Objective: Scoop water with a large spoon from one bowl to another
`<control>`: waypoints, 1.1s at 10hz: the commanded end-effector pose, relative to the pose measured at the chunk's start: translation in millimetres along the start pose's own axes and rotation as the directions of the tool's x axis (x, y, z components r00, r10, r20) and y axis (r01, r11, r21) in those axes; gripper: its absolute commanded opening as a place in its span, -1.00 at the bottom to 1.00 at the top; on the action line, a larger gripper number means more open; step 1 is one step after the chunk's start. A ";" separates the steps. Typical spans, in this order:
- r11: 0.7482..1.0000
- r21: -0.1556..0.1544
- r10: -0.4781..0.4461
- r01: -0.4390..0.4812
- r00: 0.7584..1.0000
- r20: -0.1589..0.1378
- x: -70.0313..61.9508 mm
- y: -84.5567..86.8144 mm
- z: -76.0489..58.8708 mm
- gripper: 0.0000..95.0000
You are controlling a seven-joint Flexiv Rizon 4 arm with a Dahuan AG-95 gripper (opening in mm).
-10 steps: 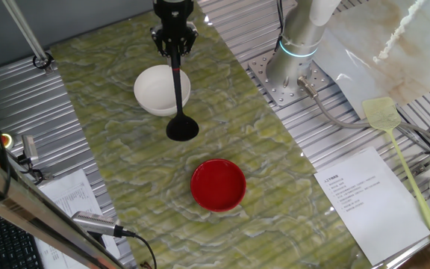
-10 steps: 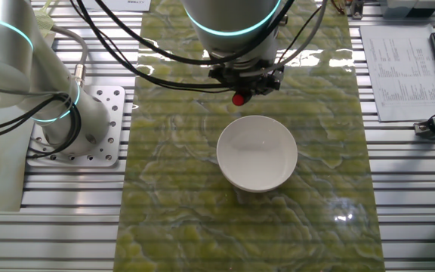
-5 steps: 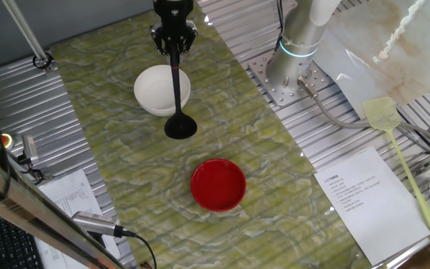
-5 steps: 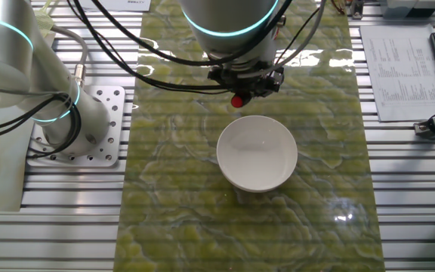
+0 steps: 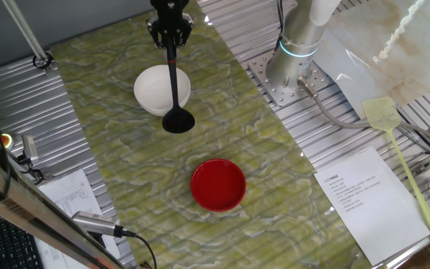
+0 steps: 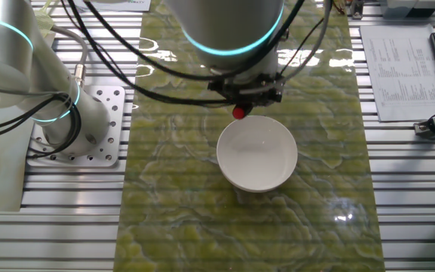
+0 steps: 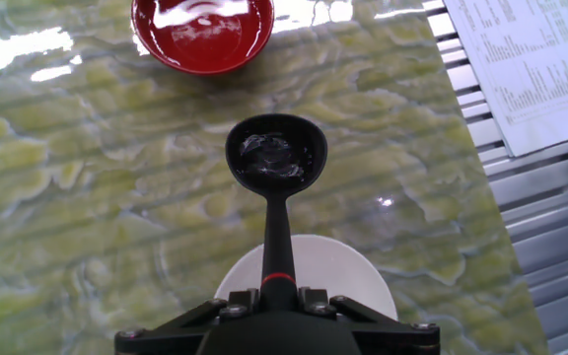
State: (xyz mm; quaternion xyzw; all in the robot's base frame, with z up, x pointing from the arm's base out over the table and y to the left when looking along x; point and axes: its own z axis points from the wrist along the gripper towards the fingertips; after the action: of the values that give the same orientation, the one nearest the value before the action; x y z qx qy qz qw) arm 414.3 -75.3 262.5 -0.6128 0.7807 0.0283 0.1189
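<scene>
The fingers (image 7: 277, 296) were clenched on the top of the handle of the large spoon (image 5: 174, 82), which hung nearly upright with its scoop low. In the hand view the scoop (image 7: 276, 155) held a shimmering pool of water (image 7: 274, 158) and hovered above the green-veined table (image 5: 110, 67), with the red bowl (image 7: 203, 32) well apart at its 12 o'clock and the white bowl (image 7: 309, 271) near at its 6 o'clock, directly below the hand. In one fixed view the scoop sat just off the white bowl's (image 5: 157, 88) rim at about 5 o'clock, while the red bowl (image 5: 218, 184) lay further toward 5 o'clock. The other fixed view showed the white bowl (image 6: 257, 153) looking dry, though clear water there would be hard to make out. Judged from this, the scoop was loaded and on its way; bringing it over the white bowl and tipping it out remained.
</scene>
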 end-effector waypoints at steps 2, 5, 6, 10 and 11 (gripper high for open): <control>1.000 -0.001 -0.008 0.008 1.000 0.004 9.4 -2.8 -4.0 -1.00; 1.000 -0.003 -0.014 0.014 1.000 0.012 19.3 -4.3 -8.2 -1.00; 1.000 -0.004 -0.014 0.014 1.000 0.013 22.6 -4.7 -9.5 -1.00; 1.000 -0.007 -0.017 0.017 1.000 0.016 35.0 -7.3 -15.5 -1.00; 1.000 -0.008 -0.017 0.017 1.000 0.021 37.3 -8.0 -16.5 -1.00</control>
State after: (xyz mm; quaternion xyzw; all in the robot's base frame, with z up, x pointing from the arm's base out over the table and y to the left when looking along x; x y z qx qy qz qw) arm 410.3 -118.4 271.9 -0.6202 0.7733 0.0379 0.1261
